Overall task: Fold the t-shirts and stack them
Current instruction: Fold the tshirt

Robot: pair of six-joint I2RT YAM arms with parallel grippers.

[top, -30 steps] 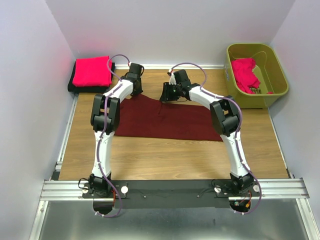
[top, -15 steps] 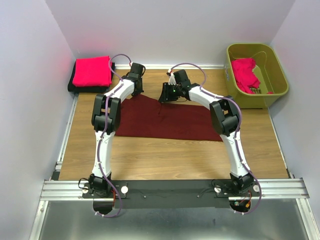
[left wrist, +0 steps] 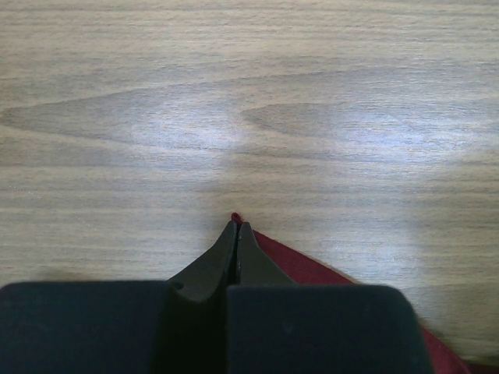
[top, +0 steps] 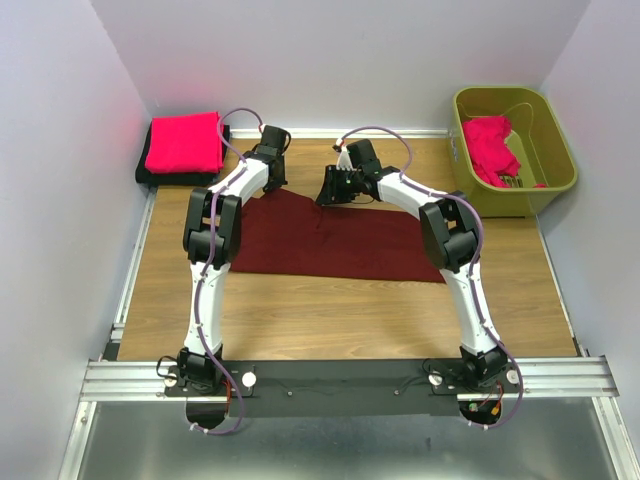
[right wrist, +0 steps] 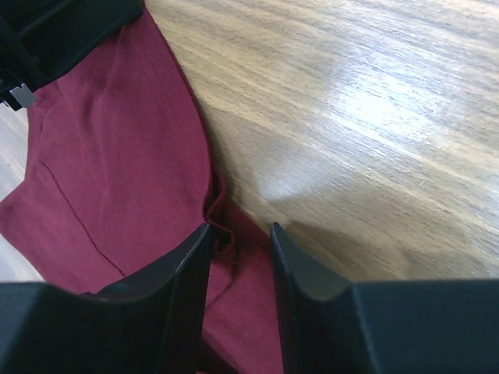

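Observation:
A dark maroon t-shirt (top: pixel 330 240) lies spread on the wooden table. My left gripper (top: pixel 270 185) is shut on its far left corner; in the left wrist view (left wrist: pixel 235 224) a red tip of cloth (left wrist: pixel 312 269) pokes out between the closed fingers. My right gripper (top: pixel 328 192) is open over the shirt's far edge; in the right wrist view (right wrist: pixel 240 227) a small fold of maroon cloth (right wrist: pixel 117 148) stands between the fingers. A folded pinkish-red shirt (top: pixel 184 142) lies on a folded black shirt (top: pixel 150 177) at the far left. Another pinkish-red shirt (top: pixel 492 148) lies crumpled in the bin.
An olive-green plastic bin (top: pixel 555 190) stands at the far right corner. White walls close the table on the left, back and right. A metal rail (top: pixel 350 378) runs along the near edge by the arm bases.
My right gripper has shifted slightly at the shirt's far edge. The left arm and the shirt have barely moved.

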